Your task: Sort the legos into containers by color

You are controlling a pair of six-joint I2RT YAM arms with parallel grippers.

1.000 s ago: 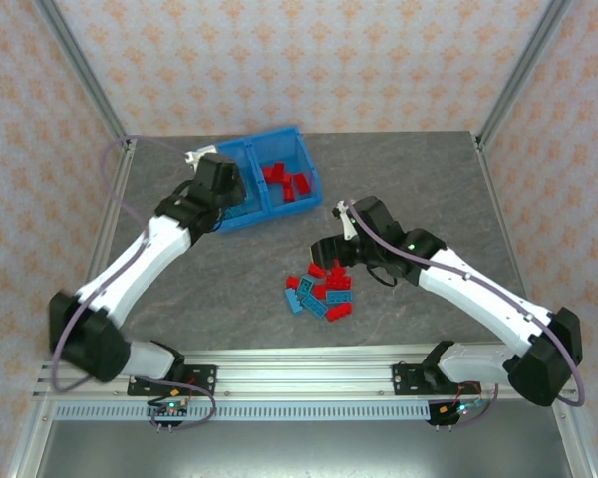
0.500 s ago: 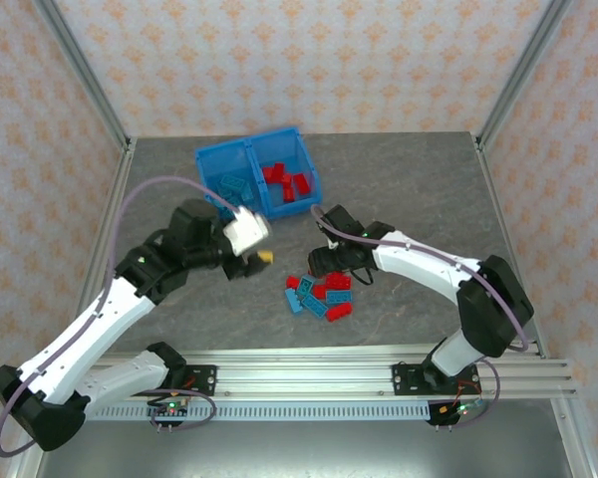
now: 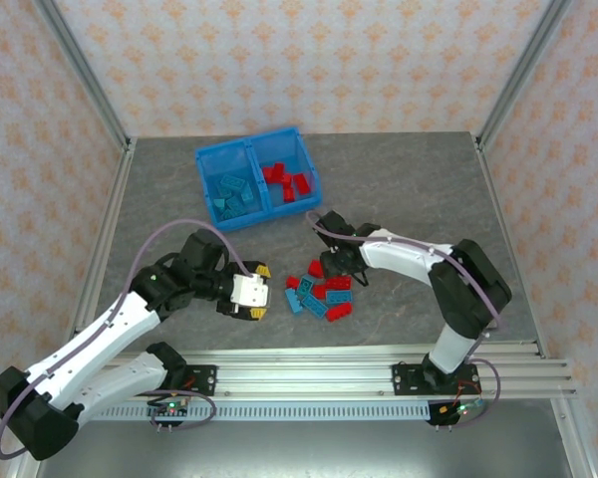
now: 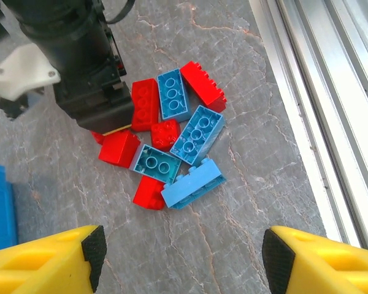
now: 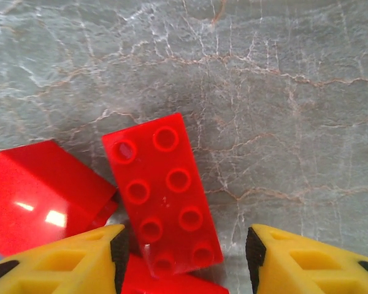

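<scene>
Right end effector down at table level on the far edge of the loose pile, yellow fingers parted to a middling width and set either side of one red brick. Grips nothing yet: a strip of bare table between the brick and the right-hand finger, the left-hand finger much closer to the opposite long side. Straddles the long sides, presumably to press on flat faces rather than on studs. Brick flat, studs up, just beside a second red brick and seemingly touching another at its near end; likely to drag a neighbour along unless lifted straight up.

Left end effector spread wide and empty, held clear above the table and aimed at the pile from the side opposite the right arm's black wrist. Waits short of the pile rather than over it, probably to leave the other arm room and to look for a teal piece.

Farther out: pile of mixed red and teal bricks, touching and partly overlapping, between the two arms. Blue bin well apart at the far left of the table, teal bricks in its left compartment, red bricks in its right. Sorting well under way, not finished.
</scene>
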